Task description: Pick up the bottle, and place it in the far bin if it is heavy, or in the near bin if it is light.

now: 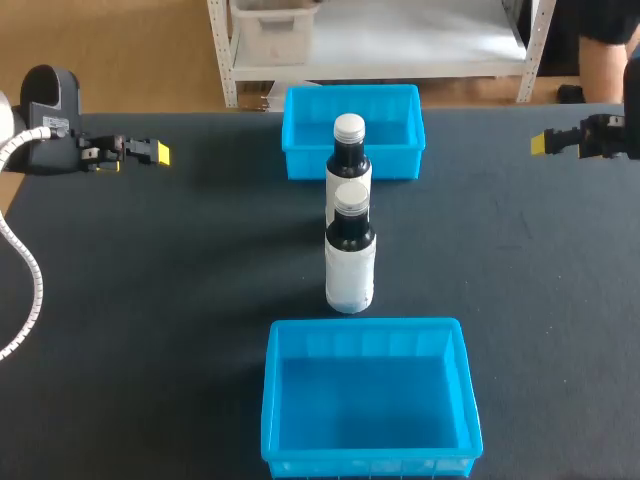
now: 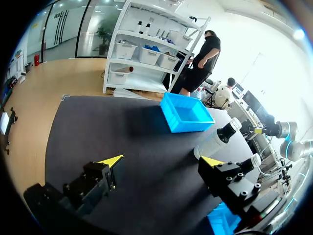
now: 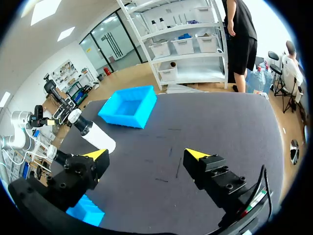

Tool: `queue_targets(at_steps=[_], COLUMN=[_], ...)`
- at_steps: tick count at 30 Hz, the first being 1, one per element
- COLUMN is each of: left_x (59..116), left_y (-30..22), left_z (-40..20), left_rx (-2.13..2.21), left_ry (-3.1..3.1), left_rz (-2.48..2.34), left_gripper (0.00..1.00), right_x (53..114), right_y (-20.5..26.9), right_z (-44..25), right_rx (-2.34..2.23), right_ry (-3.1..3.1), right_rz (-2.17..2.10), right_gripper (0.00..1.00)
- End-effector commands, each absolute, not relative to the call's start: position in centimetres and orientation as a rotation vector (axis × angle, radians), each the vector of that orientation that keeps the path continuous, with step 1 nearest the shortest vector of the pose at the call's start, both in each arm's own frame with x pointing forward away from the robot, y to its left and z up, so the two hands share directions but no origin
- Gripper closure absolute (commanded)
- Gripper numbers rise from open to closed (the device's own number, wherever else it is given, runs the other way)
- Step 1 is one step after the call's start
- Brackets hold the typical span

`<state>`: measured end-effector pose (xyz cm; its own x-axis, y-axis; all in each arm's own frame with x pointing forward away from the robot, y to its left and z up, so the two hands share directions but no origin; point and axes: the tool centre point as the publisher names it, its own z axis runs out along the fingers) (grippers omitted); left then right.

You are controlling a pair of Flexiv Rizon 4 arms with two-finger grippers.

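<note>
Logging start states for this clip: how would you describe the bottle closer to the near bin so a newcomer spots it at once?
Two blue bins sit in line on the black table, the far bin and the near bin, with two upright white-capped bottles between. Yours is the front bottle, nearest the near bin; the rear bottle stands by the far bin.

Around the near bottle (image 1: 350, 265): a second bottle (image 1: 349, 150) just behind, the far bin (image 1: 297, 130) beyond that, the near bin (image 1: 365, 326) in front, left gripper (image 1: 160, 153) and right gripper (image 1: 539, 143) well off either side
</note>
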<state>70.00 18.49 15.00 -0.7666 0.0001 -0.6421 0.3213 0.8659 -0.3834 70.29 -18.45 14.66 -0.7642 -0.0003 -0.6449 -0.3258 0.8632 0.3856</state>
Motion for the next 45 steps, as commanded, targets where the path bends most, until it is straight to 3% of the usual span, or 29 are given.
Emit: queue_targets(at_steps=[1, 11, 20, 36, 45], left_x=[70.0, 70.0, 70.0, 70.0, 70.0], left_y=[18.5, 18.5, 18.5, 18.5, 18.5], left_z=[15.0, 15.0, 15.0, 15.0, 15.0], left_rx=[0.231, 0.231, 0.231, 0.231, 0.231], left_ry=[2.374, 2.374, 2.374, 2.374, 2.374], left_rz=[-0.636, -0.636, -0.636, -0.636, -0.636], left_gripper=[0.0, 0.0, 0.0, 0.0, 0.0], right_x=[70.1, 70.1, 70.9, 70.9, 68.5], right_y=[-18.5, -18.5, -18.1, -18.1, -13.7], right_z=[14.8, 14.8, 15.9, 15.9, 16.7], right_rx=[-0.232, -0.232, -1.699, -1.699, -1.745], right_ry=[2.372, 2.372, 1.967, 1.967, 1.695], right_rz=[0.637, 0.637, 0.788, 0.788, 0.653], right_gripper=[0.0, 0.0, 0.0, 0.0, 0.0])
